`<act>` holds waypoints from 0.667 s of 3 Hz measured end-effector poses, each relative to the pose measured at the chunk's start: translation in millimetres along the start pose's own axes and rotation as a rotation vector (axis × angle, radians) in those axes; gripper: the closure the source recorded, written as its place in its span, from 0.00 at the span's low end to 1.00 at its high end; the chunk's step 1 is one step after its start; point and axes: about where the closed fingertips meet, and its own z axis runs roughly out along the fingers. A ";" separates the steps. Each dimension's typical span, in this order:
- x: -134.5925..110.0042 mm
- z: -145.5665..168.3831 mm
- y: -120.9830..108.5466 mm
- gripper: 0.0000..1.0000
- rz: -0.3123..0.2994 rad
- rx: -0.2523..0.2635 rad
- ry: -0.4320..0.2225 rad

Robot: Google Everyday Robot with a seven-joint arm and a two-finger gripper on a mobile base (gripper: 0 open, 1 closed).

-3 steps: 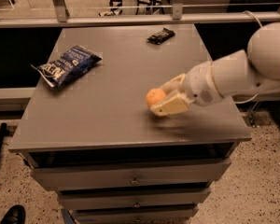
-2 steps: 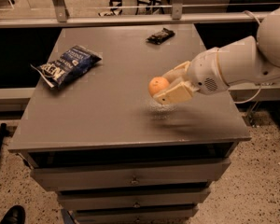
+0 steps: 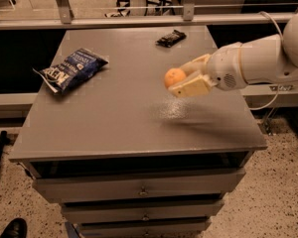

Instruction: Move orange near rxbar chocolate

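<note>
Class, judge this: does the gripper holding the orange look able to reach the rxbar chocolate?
Probably yes. The gripper, shut on the orange, hangs above the table; only bare tabletop lies between it and the rxbar chocolate, and the chip bag sits well aside.

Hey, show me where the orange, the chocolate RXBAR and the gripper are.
orange (image 3: 175, 77): camera view, middle of its visible skin.
rxbar chocolate (image 3: 171, 37): camera view, centre of the dark wrapper.
gripper (image 3: 182, 80): camera view, between its fingertips, shut on the orange above the right half of the table (image 3: 114, 128).
</note>
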 end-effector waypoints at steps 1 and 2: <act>3.4 -1.9 -84.8 1.00 0.006 0.124 -0.119; 11.1 15.5 -160.8 1.00 0.034 0.190 -0.179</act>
